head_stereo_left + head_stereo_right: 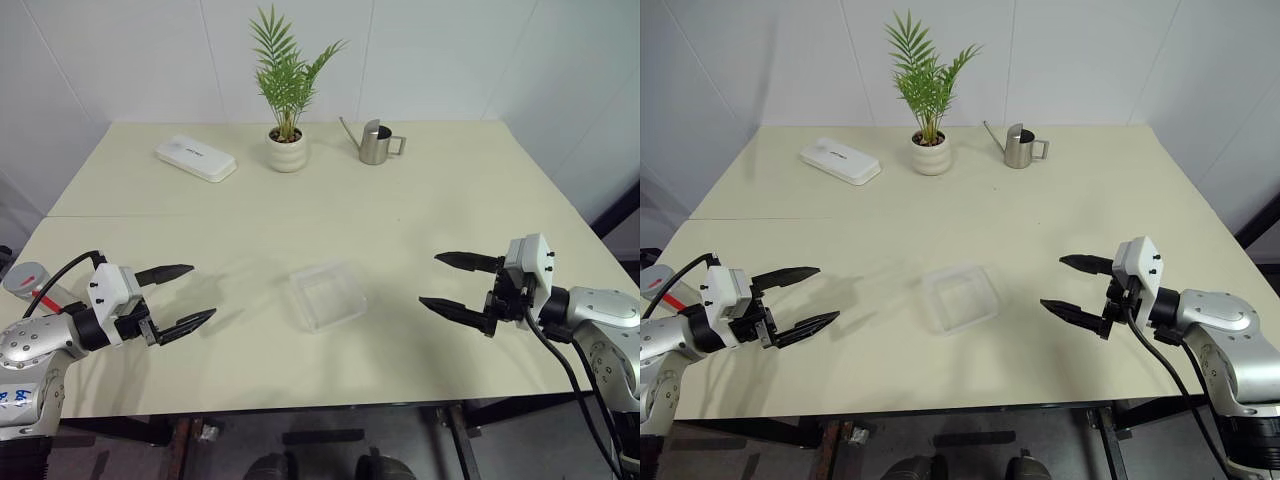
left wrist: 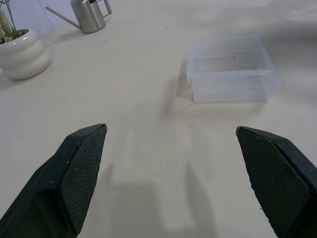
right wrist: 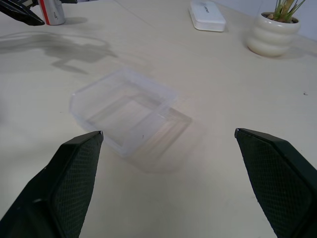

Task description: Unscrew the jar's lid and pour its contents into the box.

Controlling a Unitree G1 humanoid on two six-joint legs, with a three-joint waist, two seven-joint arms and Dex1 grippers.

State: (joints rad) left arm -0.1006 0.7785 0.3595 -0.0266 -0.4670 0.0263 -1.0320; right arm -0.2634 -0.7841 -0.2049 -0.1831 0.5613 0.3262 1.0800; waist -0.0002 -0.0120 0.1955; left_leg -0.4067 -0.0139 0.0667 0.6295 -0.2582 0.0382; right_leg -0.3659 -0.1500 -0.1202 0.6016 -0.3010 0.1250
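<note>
Facing a pale table, you have the clear plastic box (image 1: 327,295) lying near its middle, between your two grippers and apart from both. Your left gripper (image 1: 182,297) hovers to the box's left, fingers spread wide and holding nothing. Your right gripper (image 1: 457,285) hovers to its right, equally wide and empty. The jar (image 1: 27,281) stands at the table's left edge, behind your left arm, beside that gripper but untouched.
</note>
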